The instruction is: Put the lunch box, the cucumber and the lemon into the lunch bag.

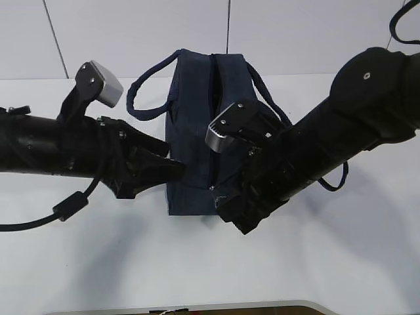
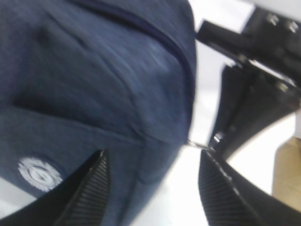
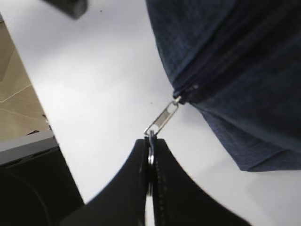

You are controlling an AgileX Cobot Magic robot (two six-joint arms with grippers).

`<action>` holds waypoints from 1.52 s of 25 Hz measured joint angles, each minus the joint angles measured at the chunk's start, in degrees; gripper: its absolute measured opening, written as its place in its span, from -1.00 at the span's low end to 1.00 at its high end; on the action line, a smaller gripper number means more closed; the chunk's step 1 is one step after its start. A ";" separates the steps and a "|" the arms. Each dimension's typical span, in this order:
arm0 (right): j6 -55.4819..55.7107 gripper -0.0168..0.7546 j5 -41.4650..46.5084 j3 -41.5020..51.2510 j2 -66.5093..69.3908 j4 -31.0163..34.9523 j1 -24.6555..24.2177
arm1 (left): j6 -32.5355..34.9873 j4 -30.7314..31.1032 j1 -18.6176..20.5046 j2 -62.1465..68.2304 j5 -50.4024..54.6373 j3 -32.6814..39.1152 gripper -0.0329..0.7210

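Lunch bag (image 1: 193,141): dark navy fabric, boxy, centre of the exterior frame on the white table (image 1: 197,262); fills the upper left of my left wrist view and the upper right of my right wrist view.
Bag handles (image 1: 147,92): two loops, one lying out to the upper left of the bag, the other to its right behind my right arm.
Top zipper (image 1: 213,125): runs along the middle of the bag's top toward its near end.
Zipper pull (image 3: 162,118): silver tab and ring, stretched from the bag's near corner down toward lower centre of my right wrist view.
My right gripper (image 3: 150,155): jaws pinched together on the ring of the pull.
My left gripper (image 2: 153,188): jaws spread apart, one ribbed finger (image 2: 89,188) against the bag's side, the other clear of the fabric; nothing clamped between them.
White round emblem (image 2: 40,173): on the bag's side, lower left of my left wrist view.
Lunch box, cucumber, lemon: I cannot see them in any view.
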 joint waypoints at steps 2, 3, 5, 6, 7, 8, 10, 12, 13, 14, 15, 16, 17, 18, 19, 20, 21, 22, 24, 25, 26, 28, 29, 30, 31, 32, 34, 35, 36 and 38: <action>0.00 -0.94 0.37 0.00 0.00 -0.13 0.00 | 0.09 -0.05 0.00 1.69 0.92 -1.62 0.24; 0.00 -0.94 0.48 0.00 0.00 -0.13 0.00 | 0.09 -0.05 0.00 2.37 1.87 -2.06 0.24; 0.13 -0.94 0.60 0.00 0.00 -0.13 0.00 | 0.09 -0.05 0.00 3.20 2.87 -2.68 0.24; 0.13 -0.94 0.60 0.00 0.00 -0.19 0.00 | 0.09 -0.05 0.00 3.25 3.13 -2.76 0.24; 0.13 -0.94 0.60 0.00 0.00 -0.19 0.00 | 0.09 -0.05 0.00 3.25 3.35 -2.76 0.24; 0.13 -0.94 0.60 0.00 0.00 -0.19 0.00 | 0.09 -0.05 0.00 3.25 3.50 -2.81 0.24; 0.13 -0.94 0.60 0.00 0.00 -0.19 0.00 | 0.09 -0.05 0.00 3.25 3.91 -2.90 0.24; 0.13 -0.94 0.60 0.00 0.00 -0.19 0.00 | 0.09 -0.05 0.00 3.34 4.73 -2.95 0.24; 0.13 -0.94 0.60 0.00 0.00 -0.19 0.00 | 0.09 -0.05 0.00 3.34 5.15 -2.95 0.23; 0.13 -0.94 0.60 0.00 0.00 -0.19 0.00 | 0.09 -0.05 0.00 3.34 5.57 -2.95 0.23; 0.23 -0.94 0.60 0.00 0.00 -0.19 0.00 | 0.09 -0.05 0.00 3.38 6.01 -2.95 0.21; 0.23 -0.94 0.60 0.00 0.00 -0.19 0.00 | 0.09 -0.05 0.00 3.47 6.27 -2.95 0.19; 0.23 -0.94 0.60 0.00 0.00 -0.27 0.00 | 0.09 -0.05 0.00 3.62 6.40 -2.95 0.15; 0.23 -0.94 0.60 0.00 0.00 -0.27 0.00 | 0.09 -0.05 0.00 3.66 6.40 -2.95 0.08; 0.23 -0.94 0.60 0.00 0.00 -0.27 0.00 | 0.09 -0.05 0.00 3.76 6.40 -2.95 0.00; 0.23 -0.94 0.60 0.00 0.00 -0.27 0.00 | 0.09 -0.05 0.00 3.76 6.40 -2.95 -0.11; 0.23 -0.94 0.70 0.00 0.00 -0.27 0.00 | 0.09 -0.05 0.00 3.76 6.40 -2.95 -0.20; 0.23 -0.94 0.70 0.00 0.00 -0.27 0.00 | 0.09 -0.05 0.00 3.76 6.40 -2.95 -0.32; 0.23 -0.94 0.92 0.00 0.00 -0.27 0.00 | 0.09 -0.05 0.00 3.76 6.40 -2.95 -0.50; 0.23 -0.94 0.93 0.00 0.00 -0.27 0.00 | 0.09 -0.05 0.00 3.76 6.40 -2.95 -0.57; 0.23 -0.94 1.02 0.00 0.00 -0.33 0.00 | 0.09 -0.05 0.00 3.76 6.40 -2.95 -0.64; 0.23 -0.94 1.02 0.00 0.00 -0.47 0.00 | 0.09 -0.05 0.00 3.80 6.40 -2.95 -0.71; 0.36 -0.94 1.05 0.00 0.00 -0.69 0.00 | 0.09 -0.05 0.00 3.89 6.40 -2.95 -0.75; 0.63 -0.94 1.15 0.00 0.00 -1.21 0.00 | 0.09 -0.05 0.00 3.89 6.40 -2.95 -0.77; 1.22 -0.94 1.27 0.00 0.00 -2.01 0.00 | 0.09 -0.05 0.00 3.89 6.40 -2.95 -0.80; 1.78 -0.94 1.27 0.00 0.00 -2.73 0.00 | 0.09 -0.05 0.00 3.89 6.40 -2.95 -0.84; 3.26 -0.94 1.37 0.00 0.00 -4.40 0.00 | 0.09 -0.05 0.00 3.89 6.40 -2.95 -0.92; 3.95 -0.94 1.37 0.00 0.00 -5.03 0.00 | 0.09 -0.05 0.00 3.89 6.40 -2.95 -0.94; 4.49 -0.94 1.37 0.00 0.00 -5.59 0.00 | 0.09 -0.05 0.00 3.89 6.48 -2.95 -0.96; 5.39 -0.94 1.37 -0.08 0.00 -6.27 0.00 | 0.09 -0.05 0.00 3.89 6.48 -2.95 -0.97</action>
